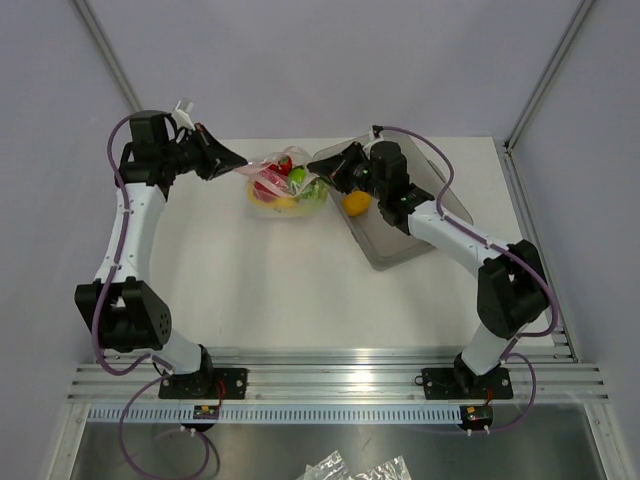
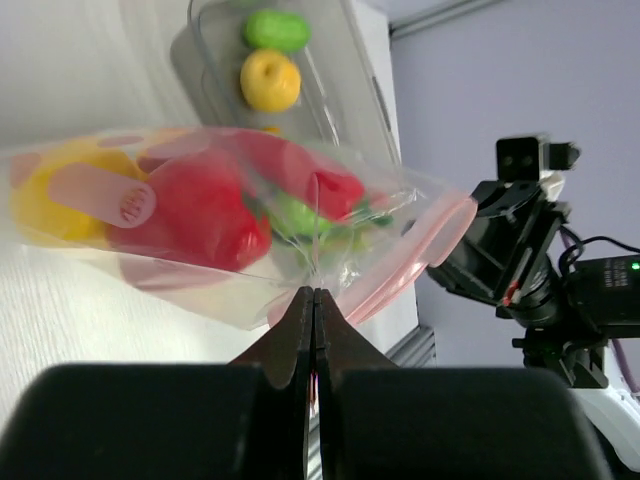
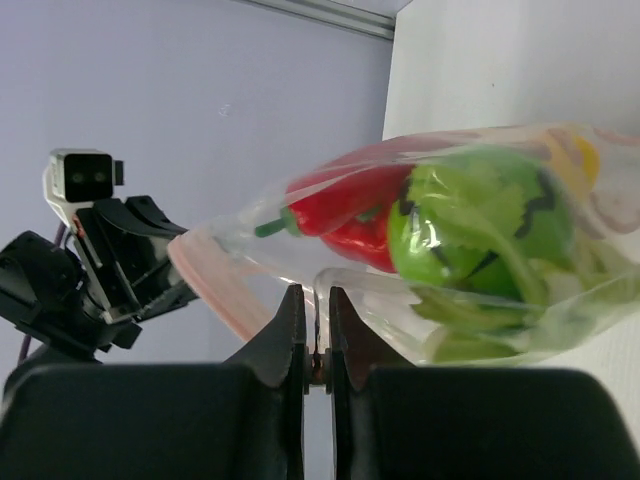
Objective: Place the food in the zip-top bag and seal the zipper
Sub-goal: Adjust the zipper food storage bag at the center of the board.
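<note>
The left gripper (image 2: 314, 300) and right gripper (image 3: 315, 300) are clenching opposite edges of the zip-top bag (image 1: 285, 190), just beside the grey tray (image 1: 405, 245). Red, green and yellow food (image 3: 470, 220) is bulging inside, the pink zipper (image 2: 445, 225) edging it. In the tray a yellow fruit (image 2: 270, 80) is lying.

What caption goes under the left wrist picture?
Left pincer shut on the zip-top bag, red, yellow and green toy food inside.

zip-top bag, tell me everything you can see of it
The zip-top bag is clear, thin plastic with faint pink print and a pink zipper strip along its mouth. Red, green and yellow food bulges inside. The left tool and right tool each pinch its film from opposite sides, over the table.
</note>
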{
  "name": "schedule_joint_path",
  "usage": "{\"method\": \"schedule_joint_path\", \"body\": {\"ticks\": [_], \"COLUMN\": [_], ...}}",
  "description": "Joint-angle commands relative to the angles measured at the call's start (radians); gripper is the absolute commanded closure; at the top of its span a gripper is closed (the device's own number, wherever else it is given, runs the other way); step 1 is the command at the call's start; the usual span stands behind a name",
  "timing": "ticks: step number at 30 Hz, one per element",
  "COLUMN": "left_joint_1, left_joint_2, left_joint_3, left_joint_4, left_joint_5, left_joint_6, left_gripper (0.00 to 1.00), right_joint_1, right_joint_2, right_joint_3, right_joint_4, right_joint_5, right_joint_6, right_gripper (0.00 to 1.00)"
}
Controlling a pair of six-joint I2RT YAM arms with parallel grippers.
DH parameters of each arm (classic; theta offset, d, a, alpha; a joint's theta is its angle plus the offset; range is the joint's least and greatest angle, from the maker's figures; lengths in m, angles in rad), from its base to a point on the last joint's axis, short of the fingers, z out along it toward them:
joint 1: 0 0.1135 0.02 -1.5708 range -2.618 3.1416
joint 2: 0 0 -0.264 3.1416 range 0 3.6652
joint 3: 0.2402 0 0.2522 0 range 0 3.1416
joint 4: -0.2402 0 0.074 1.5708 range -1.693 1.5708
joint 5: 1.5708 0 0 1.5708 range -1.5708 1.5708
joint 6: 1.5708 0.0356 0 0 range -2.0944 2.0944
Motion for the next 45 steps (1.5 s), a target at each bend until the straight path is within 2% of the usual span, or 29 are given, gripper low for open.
{"method": "schedule_joint_path", "body": {"ticks": [1, 4, 5, 7, 8, 9, 10, 11, 12, 16, 20, 23, 26, 31, 34, 38, 41, 42, 45], "left_joint_1": [0.039, 0.055, 0.059, 0.085, 0.097, 0.117, 0.127, 0.143, 0.151, 0.156, 0.147, 0.116, 0.044, -0.004, -0.010, -0.019, -0.025, -0.028, -0.051], "left_joint_2": [0.013, -0.012, -0.029, -0.046, -0.056, -0.078, -0.092, -0.105, -0.145, -0.276, -0.398, -0.507, -0.569, -0.544, -0.540, -0.541, -0.538, -0.535, -0.546], "left_joint_3": [0.058, -0.043, -0.138, -0.230, -0.282, -0.350, -0.378, -0.393, -0.405, -0.396, -0.413, -0.500, -0.595, -0.613, -0.608, -0.643, -0.656, -0.654, -0.660], "left_joint_4": [0.036, 0.002, -0.001, 0.000, 0.000, -0.001, -0.006, -0.035, -0.055, -0.148, -0.268, -0.260, -0.218, -0.230, -0.262, -0.230, -0.222, -0.225, -0.239], "left_joint_5": [0.097, 0.093, 0.094, 0.096, 0.096, 0.099, 0.094, 0.083, 0.058, -0.015, -0.125, -0.108, -0.069, -0.113, -0.191, -0.171, -0.176, -0.182, -0.199], "left_joint_6": [0.030, 0.099, 0.119, 0.113, 0.107, 0.102, 0.108, 0.116, 0.124, 0.147, 0.159, 0.113, 0.061, 0.123, 0.148, 0.121, 0.112, 0.111, 0.108], "left_gripper": [1.00, 1.00, 1.00, 0.99, 0.90, 0.62, 0.44, 0.34, 0.18, 0.04, 0.06, 0.14, 0.16, 0.19, 0.18, 0.16, 0.11, 0.10, 0.09], "right_joint_1": [0.007, 0.029, 0.038, 0.081, 0.102, 0.121, 0.138, 0.173, 0.184, 0.218, 0.227, 0.228, 0.228, 0.230, 0.230, 0.231, 0.231, 0.230, 0.230], "right_joint_2": [0.011, 0.011, 0.014, 0.026, 0.025, 0.028, 0.026, 0.028, 0.034, 0.042, 0.048, 0.045, 0.046, 0.013, -0.009, -0.029, -0.041, -0.046, -0.049], "right_joint_3": [-0.044, -0.145, -0.175, -0.245, -0.261, -0.274, -0.303, -0.317, -0.333, -0.390, -0.393, -0.390, -0.376, -0.354, -0.327, -0.316, -0.327, -0.325, -0.324], "right_joint_4": [0.052, 0.089, 0.104, 0.158, 0.153, 0.149, 0.152, 0.162, 0.182, 0.262, 0.277, 0.279, 0.256, 0.153, 0.020, -0.077, -0.106, -0.121, -0.160], "right_joint_5": [-0.042, -0.071, -0.072, -0.097, -0.097, -0.089, -0.085, -0.079, -0.082, -0.074, -0.095, -0.120, -0.150, -0.149, -0.152, -0.163, -0.163, -0.163, -0.161], "right_joint_6": [-0.094, -0.122, -0.116, -0.108, -0.113, -0.119, -0.115, -0.104, -0.087, -0.012, -0.001, -0.006, -0.019, -0.077, -0.139, -0.186, -0.202, -0.206, -0.210], "right_gripper": [1.00, 1.00, 1.00, 1.00, 1.00, 1.00, 1.00, 1.00, 1.00, 1.00, 1.00, 1.00, 1.00, 1.00, 0.85, 0.72, 0.58, 0.55, 0.54]}}
